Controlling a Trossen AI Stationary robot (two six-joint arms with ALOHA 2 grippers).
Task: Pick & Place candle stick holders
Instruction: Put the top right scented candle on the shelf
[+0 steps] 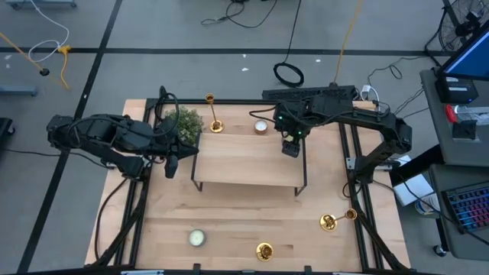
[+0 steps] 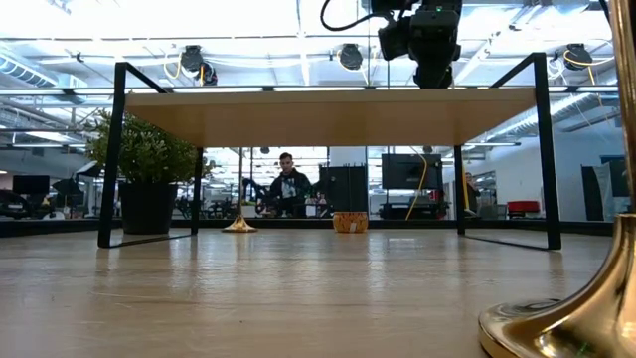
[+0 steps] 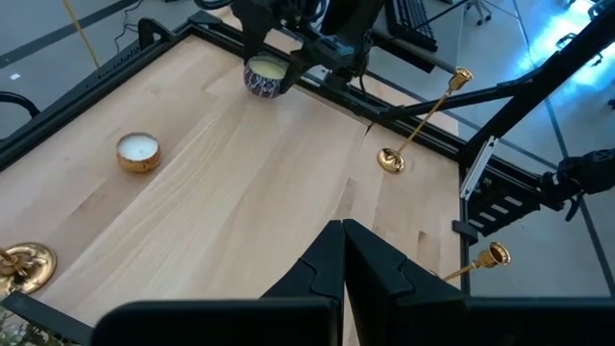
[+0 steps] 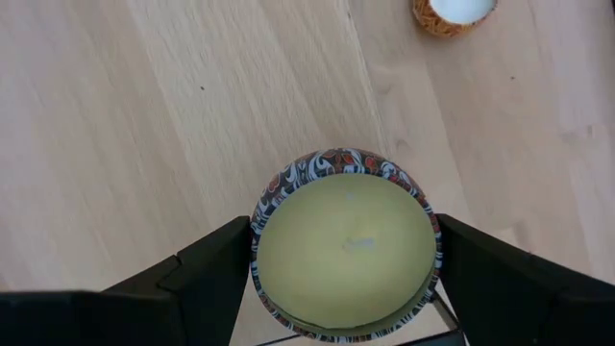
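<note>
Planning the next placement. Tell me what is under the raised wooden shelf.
In the low view, only tabletop shows beneath the shelf; a gold candle stick holder, tealight and plant stand behind it. From above, the shelf top hides that area.

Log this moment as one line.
right gripper: gripping patterned candle, over shelf | left gripper: shut, empty | holders: none gripped

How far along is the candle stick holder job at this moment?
Done: nothing evident; the wooden shelf carries no holder. In hand: right gripper grips a patterned candle tin over the shelf, not a holder; left gripper waits shut by the plant. Remaining: three gold holders, by the plant, front edge, front right.
</note>
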